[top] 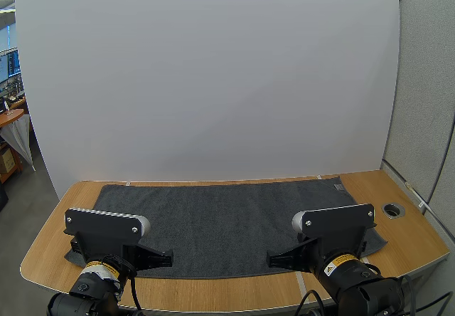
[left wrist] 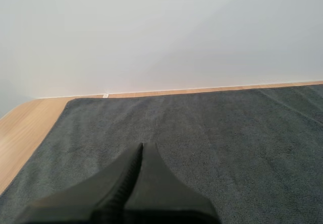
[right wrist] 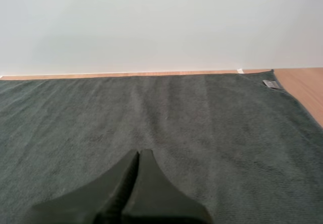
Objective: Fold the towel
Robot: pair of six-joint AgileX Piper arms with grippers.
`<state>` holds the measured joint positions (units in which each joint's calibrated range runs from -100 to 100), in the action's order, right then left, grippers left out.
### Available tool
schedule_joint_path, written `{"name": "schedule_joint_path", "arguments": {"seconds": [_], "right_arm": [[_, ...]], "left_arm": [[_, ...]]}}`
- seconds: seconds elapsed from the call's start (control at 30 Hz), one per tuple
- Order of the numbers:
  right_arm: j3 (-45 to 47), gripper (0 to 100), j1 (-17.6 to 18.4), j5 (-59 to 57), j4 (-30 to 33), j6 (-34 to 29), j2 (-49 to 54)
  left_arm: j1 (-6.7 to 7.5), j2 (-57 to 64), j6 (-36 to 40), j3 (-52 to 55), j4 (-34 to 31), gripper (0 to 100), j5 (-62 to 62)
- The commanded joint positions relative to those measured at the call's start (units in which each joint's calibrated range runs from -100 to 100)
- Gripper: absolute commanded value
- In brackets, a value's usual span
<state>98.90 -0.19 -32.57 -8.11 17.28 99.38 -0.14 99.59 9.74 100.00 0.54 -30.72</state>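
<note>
Left pincer (left wrist: 143, 146), right pincer (right wrist: 140, 153) closed — towel (top: 227, 223) flat beneath, stretching ahead.

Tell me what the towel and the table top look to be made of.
Towel: dark grey, matte terry or microfibre cloth; the wrist views show a fine nubbly pile and faint creases, and a small tag sits at one corner. Table: light wood or wood-look laminate with a smooth satin finish; grain streaks show, but which one I cannot tell.
</note>
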Motion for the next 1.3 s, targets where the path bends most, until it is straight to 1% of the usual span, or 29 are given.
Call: {"name": "schedule_joint_path", "arguments": {"seconds": [0.0, 0.13, 0.2, 0.23, 0.27, 0.3, 0.33, 0.4, 0.5, 0.57, 0.63, 0.67, 0.77, 0.9, 1.07, 1.27], "right_arm": [[-4.44, 0, -1.89, 1.22, 1.78, -0.16, -3.59], [-13.28, 0, -3.13, -1.07, 5.82, -0.16, -13.25], [-19.12, 0, -3.29, -7.54, 7.56, -0.16, -18.01], [-23.34, 0, -3.29, -11.84, 8.11, -0.16, -21.16], [-25.48, 0, -3.29, -17.2, 8.55, -0.16, -23.24], [-28.36, 0, -3.29, -19.45, 9.24, -0.16, -24.7], [-31.77, 0, -3.29, -26.71, 9.85, -0.16, -28.03], [-38.47, 0, -3.29, -34.35, 11.96, -0.16, -32.3], [-43.03, 0, -3.29, -37.06, 15.45, -0.16, -37.44], [-44.67, 0, -3.29, -37.27, 18.25, -0.16, -39.95], [-44.97, 0, -3.29, -34.9, 21.84, -0.37, -42.29], [-44.97, 0, -3.29, -33.86, 22.31, -1.04, -43.57], [-44.97, 0, -3.29, -33.25, 21.98, -2.14, -47.97], [-44.97, 0, -3.29, -33.25, 22.11, -5.23, -52.83], [-44.97, 0, -3.29, -32.44, 22.11, -5.57, -54.52], [-45.12, 0, -3.29, -29.22, 23.89, -7.13, -54.52]], "left_arm": [[0.03, 0.41, 0.16, 0.0, 0.93, 0, 1.39], [0.03, 0.41, 0.16, 0.0, 0.93, 0, 1.39], [0.03, 0.41, 0.16, 0.0, 0.93, 0, 1.39], [0.03, 0.41, 0.16, 0.0, 0.93, 0, 1.39], [0.03, 0.41, 0.16, 0.0, 0.93, 0, 1.39], [0.03, 0.41, 0.16, 0.0, 0.93, 0, 1.39], [0.03, 0.41, 0.16, 0.0, 0.93, 0, 1.39], [0.03, 0.41, 0.16, 0.0, 0.93, 0, 1.4], [0.03, 0.41, 0.16, 0.0, 0.93, 0, 1.4], [0.03, 0.41, 0.16, 0.0, 0.93, 0, 1.4], [0.03, 0.41, 0.16, 0.0, 0.93, 0, 1.4], [0.03, 0.41, 0.16, 0.0, 0.93, 0, 1.4], [0.03, 0.41, 0.16, 0.0, 0.93, 0, 1.4], [0.03, 0.41, 0.16, 0.0, 0.93, 0, 1.4], [0.03, 0.41, 0.16, 0.0, 0.93, 0, 1.4], [0.03, 0.41, 0.16, 0.0, 0.93, 0, 1.4]]}}
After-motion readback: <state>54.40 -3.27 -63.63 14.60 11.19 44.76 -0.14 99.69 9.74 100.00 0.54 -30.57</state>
